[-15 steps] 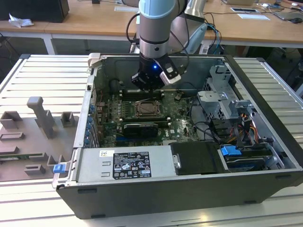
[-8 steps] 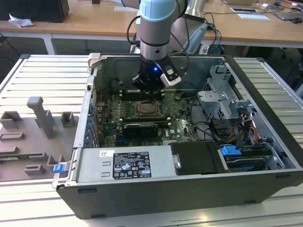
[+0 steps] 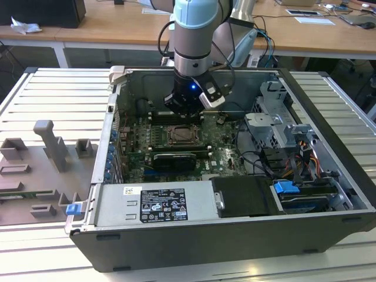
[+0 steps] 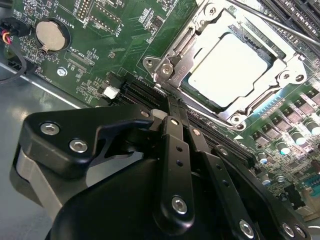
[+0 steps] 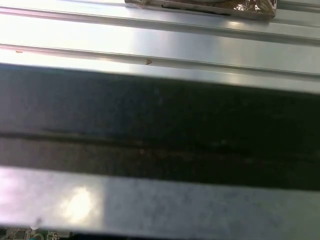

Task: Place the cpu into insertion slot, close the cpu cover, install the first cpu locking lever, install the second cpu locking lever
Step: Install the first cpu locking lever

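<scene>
The cpu [image 4: 231, 70] already sits in the insertion slot [image 3: 185, 136], mid-frame in the exterior view, with the cpu cover [image 4: 197, 37] down over it at upper right of the second wrist view. The gripper [image 4: 167, 97] has its fingers pinched together, holding nothing, tip beside the socket's corner. I'd press the lever slowly and keep off the board.

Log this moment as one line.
cpu: in slot | cover: down over cpu | pincer: beside cover corner, holding nothing | levers: state unclear
</scene>
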Robot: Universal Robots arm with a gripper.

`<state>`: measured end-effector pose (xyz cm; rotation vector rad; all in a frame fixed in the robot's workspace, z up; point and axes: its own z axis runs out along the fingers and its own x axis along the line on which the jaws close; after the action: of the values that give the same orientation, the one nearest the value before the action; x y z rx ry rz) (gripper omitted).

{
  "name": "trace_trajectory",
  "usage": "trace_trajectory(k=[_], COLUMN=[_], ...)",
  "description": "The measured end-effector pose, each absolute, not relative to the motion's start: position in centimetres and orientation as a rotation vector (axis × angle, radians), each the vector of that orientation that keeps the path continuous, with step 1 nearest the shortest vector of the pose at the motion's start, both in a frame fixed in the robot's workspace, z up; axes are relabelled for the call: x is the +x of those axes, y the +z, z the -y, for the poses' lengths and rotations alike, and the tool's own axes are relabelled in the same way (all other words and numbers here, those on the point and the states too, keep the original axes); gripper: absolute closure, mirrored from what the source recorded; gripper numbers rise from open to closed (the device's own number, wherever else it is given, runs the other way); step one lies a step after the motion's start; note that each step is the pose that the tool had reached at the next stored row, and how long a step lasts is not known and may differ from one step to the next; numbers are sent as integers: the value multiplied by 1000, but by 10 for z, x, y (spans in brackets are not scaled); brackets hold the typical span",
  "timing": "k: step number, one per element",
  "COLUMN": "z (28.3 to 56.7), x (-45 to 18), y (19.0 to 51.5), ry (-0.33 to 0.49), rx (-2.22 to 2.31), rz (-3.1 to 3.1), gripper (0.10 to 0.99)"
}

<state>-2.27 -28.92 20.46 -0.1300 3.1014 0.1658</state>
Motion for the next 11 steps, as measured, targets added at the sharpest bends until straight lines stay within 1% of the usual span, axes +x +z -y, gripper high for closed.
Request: trace_trajectory(k=[11], z=[289], x=[-23], y=[203], ry=[153], rx=[-130], rz=[-3102], gripper=[980])
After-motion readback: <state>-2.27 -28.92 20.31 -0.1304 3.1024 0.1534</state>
